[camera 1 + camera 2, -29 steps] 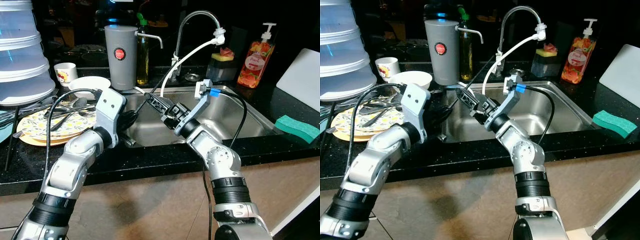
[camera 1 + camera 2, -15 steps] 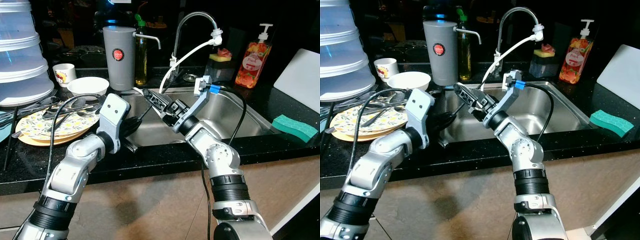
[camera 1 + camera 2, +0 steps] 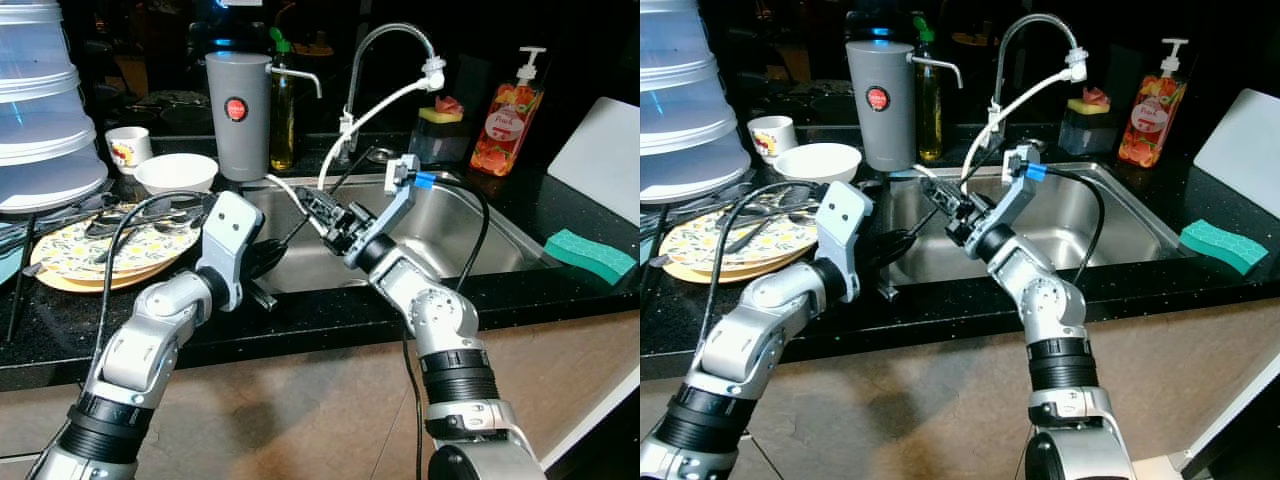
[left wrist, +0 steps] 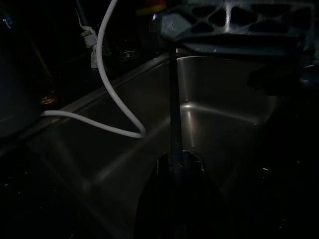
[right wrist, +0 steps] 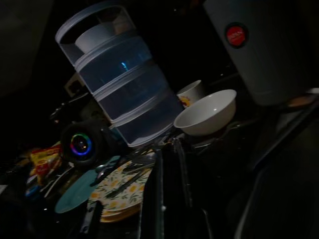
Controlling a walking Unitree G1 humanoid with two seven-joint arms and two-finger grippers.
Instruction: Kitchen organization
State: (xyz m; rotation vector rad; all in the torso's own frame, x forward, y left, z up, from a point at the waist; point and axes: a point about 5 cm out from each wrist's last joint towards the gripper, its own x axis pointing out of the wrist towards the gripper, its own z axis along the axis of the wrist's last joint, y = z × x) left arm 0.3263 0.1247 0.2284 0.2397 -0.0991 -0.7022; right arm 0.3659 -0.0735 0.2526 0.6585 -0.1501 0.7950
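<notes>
Over the sink [image 3: 480, 235] we see the left gripper [image 3: 268, 252] pinching a dark utensil [image 4: 174, 107]; right gripper [image 3: 318, 207] meets its middle. Right fingers' state: closed.

Silver arms [image 3: 160, 330] — black cables, seemingly.

Both silver arms bend inward, left gripper [image 3: 268, 258] and right gripper [image 3: 318, 208] with fingers closed.
</notes>
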